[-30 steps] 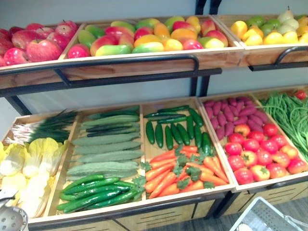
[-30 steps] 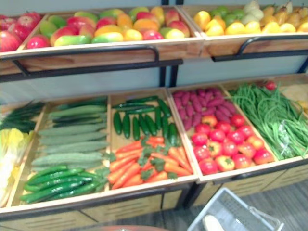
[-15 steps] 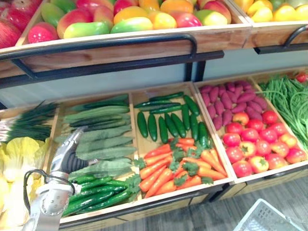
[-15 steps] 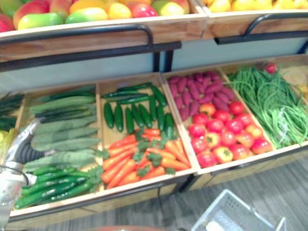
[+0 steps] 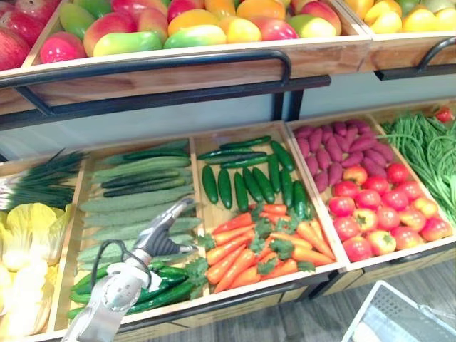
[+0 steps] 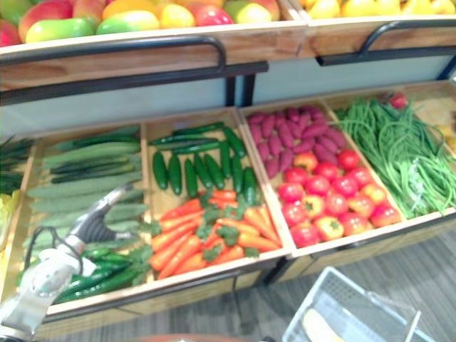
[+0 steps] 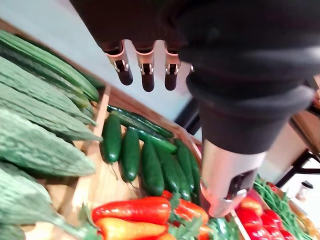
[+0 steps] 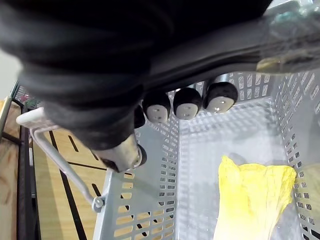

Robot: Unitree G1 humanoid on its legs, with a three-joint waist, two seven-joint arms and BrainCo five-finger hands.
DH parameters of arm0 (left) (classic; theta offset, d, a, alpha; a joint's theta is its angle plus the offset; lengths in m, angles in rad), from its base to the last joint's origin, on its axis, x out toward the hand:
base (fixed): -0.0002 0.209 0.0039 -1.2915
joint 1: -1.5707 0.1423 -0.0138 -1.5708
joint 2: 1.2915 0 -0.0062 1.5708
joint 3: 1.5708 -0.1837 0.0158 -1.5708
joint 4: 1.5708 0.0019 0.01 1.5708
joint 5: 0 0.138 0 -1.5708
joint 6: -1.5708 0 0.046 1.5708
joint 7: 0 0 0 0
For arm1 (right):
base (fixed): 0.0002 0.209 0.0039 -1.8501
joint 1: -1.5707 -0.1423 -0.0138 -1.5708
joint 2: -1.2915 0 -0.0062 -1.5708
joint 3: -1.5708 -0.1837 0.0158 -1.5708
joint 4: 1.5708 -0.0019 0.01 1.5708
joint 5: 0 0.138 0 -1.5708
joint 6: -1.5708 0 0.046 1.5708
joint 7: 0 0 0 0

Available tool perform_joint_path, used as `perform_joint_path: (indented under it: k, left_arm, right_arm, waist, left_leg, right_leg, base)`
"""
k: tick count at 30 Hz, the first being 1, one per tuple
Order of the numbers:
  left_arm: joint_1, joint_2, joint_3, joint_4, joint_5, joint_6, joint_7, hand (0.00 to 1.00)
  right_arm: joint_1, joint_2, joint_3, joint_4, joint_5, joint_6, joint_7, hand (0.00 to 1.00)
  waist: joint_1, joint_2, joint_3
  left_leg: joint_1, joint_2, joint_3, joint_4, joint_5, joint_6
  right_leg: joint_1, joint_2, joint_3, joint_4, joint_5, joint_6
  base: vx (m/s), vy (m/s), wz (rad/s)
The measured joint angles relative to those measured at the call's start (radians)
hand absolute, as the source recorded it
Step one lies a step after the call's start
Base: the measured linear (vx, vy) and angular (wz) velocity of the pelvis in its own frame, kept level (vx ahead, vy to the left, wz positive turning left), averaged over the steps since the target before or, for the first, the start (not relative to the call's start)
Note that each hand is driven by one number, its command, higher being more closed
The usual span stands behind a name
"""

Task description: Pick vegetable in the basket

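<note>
My left hand (image 5: pixel 162 232) hovers open over the pale bumpy gourds (image 5: pixel 135 206), its straight fingers (image 7: pixel 146 75) aimed at the divider beside the carrots (image 5: pixel 263 246). It holds nothing. Dark green cucumbers (image 7: pixel 150 167) lie just past the fingertips, behind the carrots. The white mesh basket (image 6: pixel 356 310) hangs low at the right, in front of the stand. My right hand (image 8: pixel 186 103) is above it, fingers curled round the basket's grey handle (image 8: pixel 260 42). A yellow leafy vegetable (image 8: pixel 255 195) lies inside the basket.
The lower shelf also holds tomatoes (image 5: pixel 385 214), purple sweet potatoes (image 5: pixel 349 146), green beans (image 5: pixel 427 157), slim green cucumbers (image 5: pixel 153 288), pale cabbages (image 5: pixel 28 242) and scallions (image 5: pixel 43 182). A fruit shelf with a black rail (image 5: pixel 142 68) overhangs the back.
My left hand has moved right across the gourds toward the carrots. The camera tilted down since the oldest frames, and more of the basket shows at the lower right.
</note>
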Motion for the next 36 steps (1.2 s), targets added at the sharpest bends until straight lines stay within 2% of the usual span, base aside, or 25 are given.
perform_joint_path:
  k: [5, 11, 15, 17, 24, 29, 36]
  left_arm:
    - [-0.011, -0.005, -0.046, -0.009, -0.043, 0.002, -0.032, 0.0]
    - [-0.037, -0.046, -0.101, -0.003, -0.081, 0.012, -0.059, 0.0]
    - [-0.038, -0.068, -0.12, 0.057, -0.079, 0.044, -0.068, 0.0]
    - [-0.04, -0.084, -0.12, 0.094, -0.077, 0.06, -0.068, 0.0]
    - [-0.042, -0.157, -0.118, 0.185, -0.022, 0.118, -0.066, 0.0]
    - [-0.052, -0.234, -0.072, 0.255, 0.022, 0.162, -0.053, 0.0]
    - [-0.106, -0.265, -0.036, 0.355, 0.089, 0.19, -0.016, 0.0]
  right_arm:
    - [-0.005, 0.0, 0.009, 0.0, -0.001, 0.003, 0.001, 1.0]
    - [-0.005, 0.0, 0.009, 0.001, -0.001, 0.008, 0.001, 1.0]
    - [-0.026, 0.0, 0.01, 0.003, -0.001, 0.016, 0.001, 1.0]
    - [-0.026, 0.0, 0.018, 0.003, -0.002, 0.025, 0.001, 1.0]
    - [-0.028, 0.004, 0.039, 0.004, -0.032, 0.031, 0.0, 1.0]
    - [-0.029, 0.004, 0.054, 0.004, -0.04, 0.035, 0.001, 1.0]
    - [-0.045, 0.005, 0.075, 0.004, -0.04, 0.043, 0.001, 1.0]
  waist:
    - [0.0, -0.006, 0.002]
    - [-0.002, -0.01, 0.001]
    - [-0.025, -0.01, 0.001]
    - [-0.027, -0.01, 0.001]
    - [-0.028, -0.008, 0.0]
    - [-0.033, -0.005, -0.002]
    - [-0.046, -0.004, -0.002]
  left_leg:
    - [0.011, -0.001, 0.016, -0.006, 0.0, 0.0]
    - [0.013, -0.001, 0.023, -0.008, 0.0, 0.0]
    - [0.024, -0.005, 0.023, -0.01, 0.0, 0.0]
    - [0.029, -0.008, 0.026, -0.01, 0.0, 0.001]
    - [0.028, -0.013, 0.036, -0.011, -0.001, 0.002]
    - [0.028, -0.014, 0.045, -0.016, -0.001, 0.002]
    - [0.03, -0.019, 0.047, -0.024, 0.0, 0.002]
  right_leg:
    - [-0.003, 0.0, 0.014, 0.001, 0.002, 0.002]
    - [-0.008, 0.0, 0.019, 0.002, 0.003, 0.001]
    - [-0.006, -0.004, 0.019, -0.001, 0.007, 0.002]
    - [-0.001, -0.007, 0.022, -0.005, 0.01, 0.001]
    - [0.003, -0.007, 0.03, -0.041, 0.036, 0.002]
    - [0.002, -0.006, 0.034, -0.056, 0.044, 0.002]
    - [0.001, -0.008, 0.035, -0.059, 0.045, 0.002]
  base:
    - [-0.01, 0.008, -0.07]
    - [0.0, 0.001, -0.02]
    - [0.0, 0.002, -0.01]
    - [0.0, 0.014, -0.05]
    - [-0.02, 0.005, -0.04]
    - [0.0, -0.002, -0.03]
    - [0.0, 0.0, -0.01]
